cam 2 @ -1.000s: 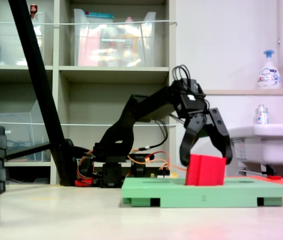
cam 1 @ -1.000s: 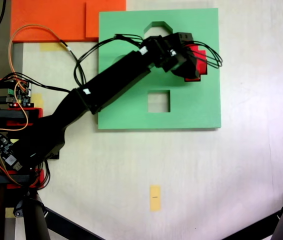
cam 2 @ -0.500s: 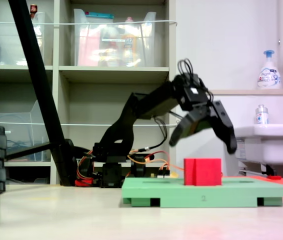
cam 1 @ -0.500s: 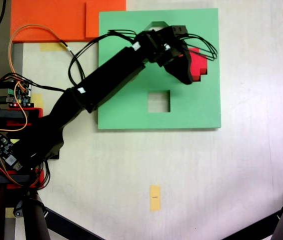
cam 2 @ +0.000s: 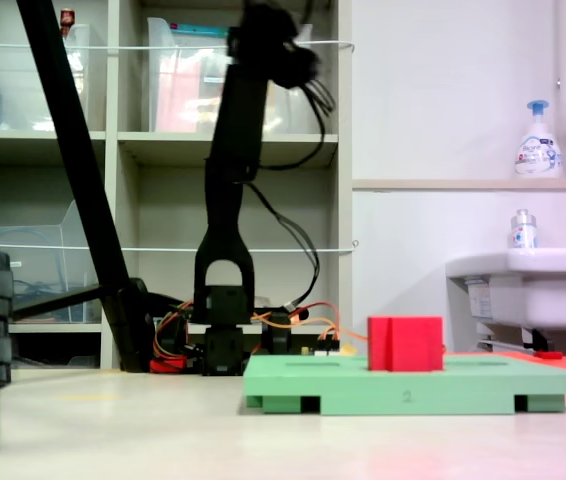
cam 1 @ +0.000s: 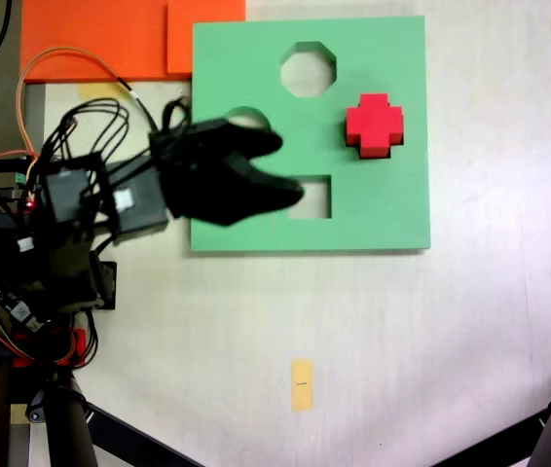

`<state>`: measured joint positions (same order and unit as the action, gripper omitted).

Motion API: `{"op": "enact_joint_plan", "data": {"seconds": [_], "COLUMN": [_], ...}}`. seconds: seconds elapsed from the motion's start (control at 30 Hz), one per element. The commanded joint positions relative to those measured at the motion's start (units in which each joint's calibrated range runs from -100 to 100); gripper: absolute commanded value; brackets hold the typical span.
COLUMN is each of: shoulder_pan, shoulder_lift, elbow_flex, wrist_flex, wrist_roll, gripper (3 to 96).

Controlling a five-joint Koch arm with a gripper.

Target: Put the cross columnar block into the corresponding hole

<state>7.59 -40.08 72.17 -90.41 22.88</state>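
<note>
My claw (cam 1: 280,167) is spread open and empty, raised high over the near-left part of the green board (cam 1: 392,209) in the first exterior view; the arm (cam 2: 228,170) stands nearly upright in the second exterior view; the red cross block (cam 1: 374,125) stands in its plus-shaped hole on the board's right side, still standing proud of the surface (cam 2: 405,343); I judge the placement done, with at most a press-down left; half a second ago the claw hung open just above the block, and it has since pulled back toward the base; the block has not shifted.
</note>
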Motion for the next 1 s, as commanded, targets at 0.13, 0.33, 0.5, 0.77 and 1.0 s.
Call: {"op": "enact_joint_plan", "data": {"seconds": [0.13,0.33,0.5,0.77,1.0], "shoulder_pan": [-5.62,-7.86,-7.13,-5.32,-4.98], "shoulder_lift": [-21.09,-42.32,-59.92,-59.92,-59.92], "elbow_flex": [-40.47,-85.23,-130.3,-172.17,-172.17], "wrist_flex": [14.58,46.45,84.2,97.19,90.94], "wrist_roll": [-2.88,-6.84,-11.67,-17.14,-18.95], "gripper": [59.5,57.0,52.3,48.6,46.5]}}
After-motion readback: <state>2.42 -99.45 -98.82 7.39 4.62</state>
